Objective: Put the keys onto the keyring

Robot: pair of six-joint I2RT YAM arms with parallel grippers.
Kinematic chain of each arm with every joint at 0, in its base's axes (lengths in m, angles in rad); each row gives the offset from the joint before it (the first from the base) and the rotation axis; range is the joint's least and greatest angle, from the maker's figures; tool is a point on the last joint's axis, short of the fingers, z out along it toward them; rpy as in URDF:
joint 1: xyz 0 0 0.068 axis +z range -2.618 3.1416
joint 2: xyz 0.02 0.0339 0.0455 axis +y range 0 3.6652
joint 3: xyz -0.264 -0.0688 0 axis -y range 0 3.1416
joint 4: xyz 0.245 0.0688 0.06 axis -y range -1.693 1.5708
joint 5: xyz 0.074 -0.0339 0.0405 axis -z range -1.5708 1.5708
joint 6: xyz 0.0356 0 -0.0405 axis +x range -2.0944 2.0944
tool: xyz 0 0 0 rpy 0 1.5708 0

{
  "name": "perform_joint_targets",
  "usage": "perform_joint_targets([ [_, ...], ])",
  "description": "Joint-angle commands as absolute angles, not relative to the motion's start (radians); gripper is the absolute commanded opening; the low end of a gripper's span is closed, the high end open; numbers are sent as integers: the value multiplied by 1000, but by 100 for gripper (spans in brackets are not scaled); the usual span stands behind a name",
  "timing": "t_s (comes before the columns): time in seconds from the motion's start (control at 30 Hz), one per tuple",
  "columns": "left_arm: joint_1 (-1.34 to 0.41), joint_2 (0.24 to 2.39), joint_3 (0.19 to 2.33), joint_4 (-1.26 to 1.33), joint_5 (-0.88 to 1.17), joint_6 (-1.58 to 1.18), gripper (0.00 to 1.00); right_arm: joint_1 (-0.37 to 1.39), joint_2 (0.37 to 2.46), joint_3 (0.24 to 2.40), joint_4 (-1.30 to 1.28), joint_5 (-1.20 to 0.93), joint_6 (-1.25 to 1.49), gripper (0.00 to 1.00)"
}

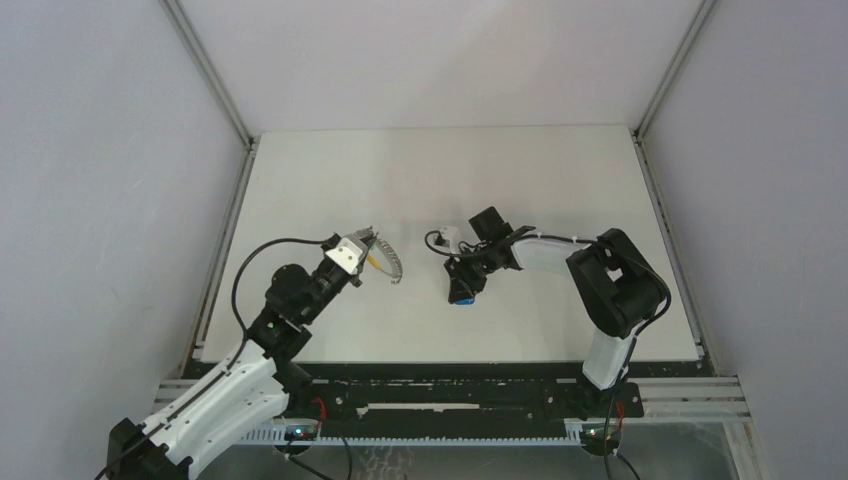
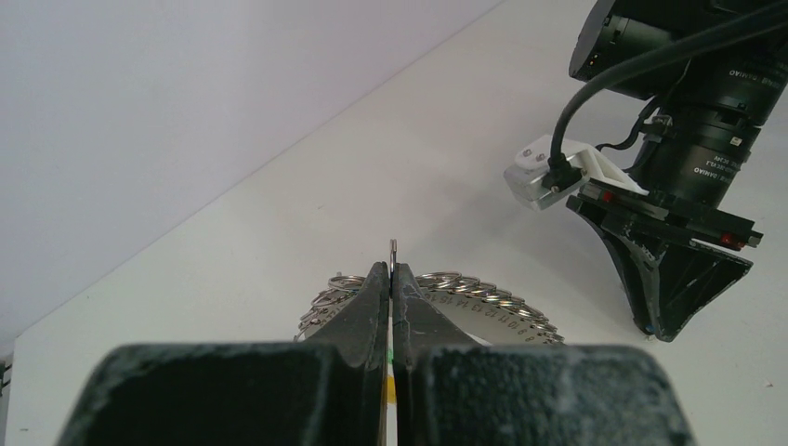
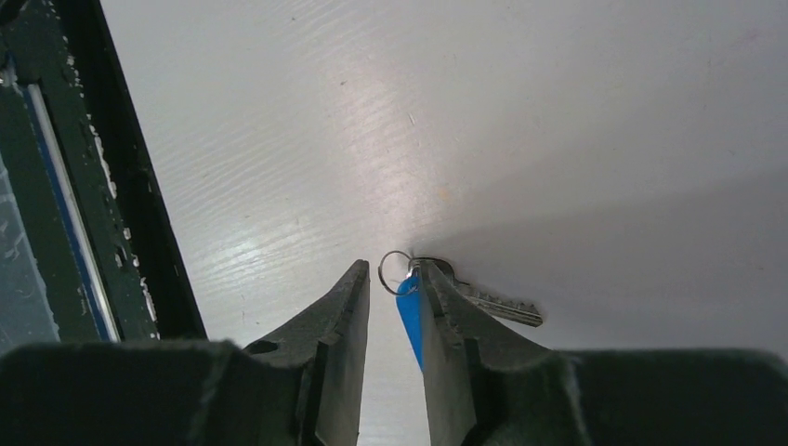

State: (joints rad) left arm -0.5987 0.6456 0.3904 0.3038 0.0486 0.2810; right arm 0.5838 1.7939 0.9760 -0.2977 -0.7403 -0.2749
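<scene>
Between right fingers, perhaps gripped, blue key tag

The worktop is showing a smooth white surface, faintly grained and softly gleaming. The key is showing a dark metal head and bright metal blade. The keyring, at twelve o'clock of matt, grainy black jaws, is glinting as silvery metal.
</scene>
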Motion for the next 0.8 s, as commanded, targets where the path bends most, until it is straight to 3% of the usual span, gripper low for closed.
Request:
perform_joint_targets([
  [0.0,-593,634,381,357,63,293,0,620,1759,1006,-306,-657,-318,27],
  [0.37,-593,626,380,353,64,293,0,683,1649,950,-272,-531,-339,34],
  [0.77,-592,589,368,351,55,294,0,812,1608,932,-289,-217,-369,31],
])
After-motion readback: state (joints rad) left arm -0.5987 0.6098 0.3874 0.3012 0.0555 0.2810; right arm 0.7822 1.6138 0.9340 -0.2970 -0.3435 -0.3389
